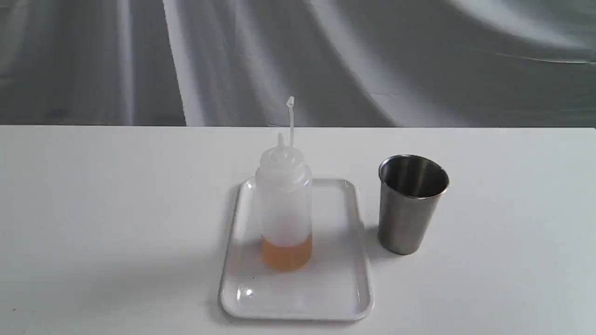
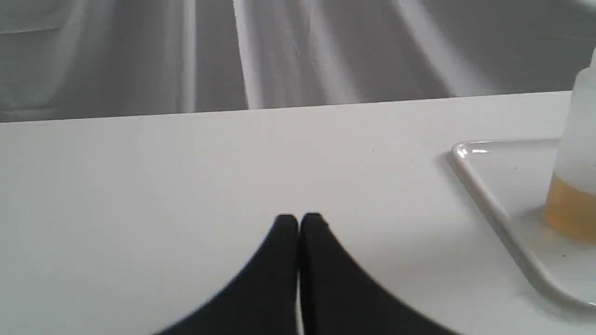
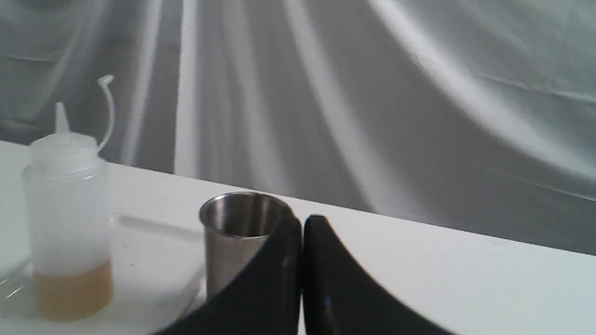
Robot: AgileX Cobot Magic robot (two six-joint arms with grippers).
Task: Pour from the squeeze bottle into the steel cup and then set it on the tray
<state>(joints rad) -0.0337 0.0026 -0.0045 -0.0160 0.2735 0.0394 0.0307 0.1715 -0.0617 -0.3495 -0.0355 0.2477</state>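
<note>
The squeeze bottle (image 1: 284, 209) stands upright on the white tray (image 1: 326, 293) at mid-table, amber liquid low in its base, its cap held up on the strap. The steel cup (image 1: 410, 204) stands upright on the table just right of the tray. Neither gripper shows in the exterior view. In the left wrist view my left gripper (image 2: 299, 218) is shut and holds nothing, over bare table beside the tray (image 2: 489, 204) and bottle (image 2: 575, 186). In the right wrist view my right gripper (image 3: 302, 221) is shut and holds nothing, near the cup (image 3: 233, 232), with the bottle (image 3: 70, 209) to the left of it.
The white table (image 1: 116, 209) ends at a far edge against a grey draped cloth backdrop (image 1: 372, 56). Nothing else stands on the table.
</note>
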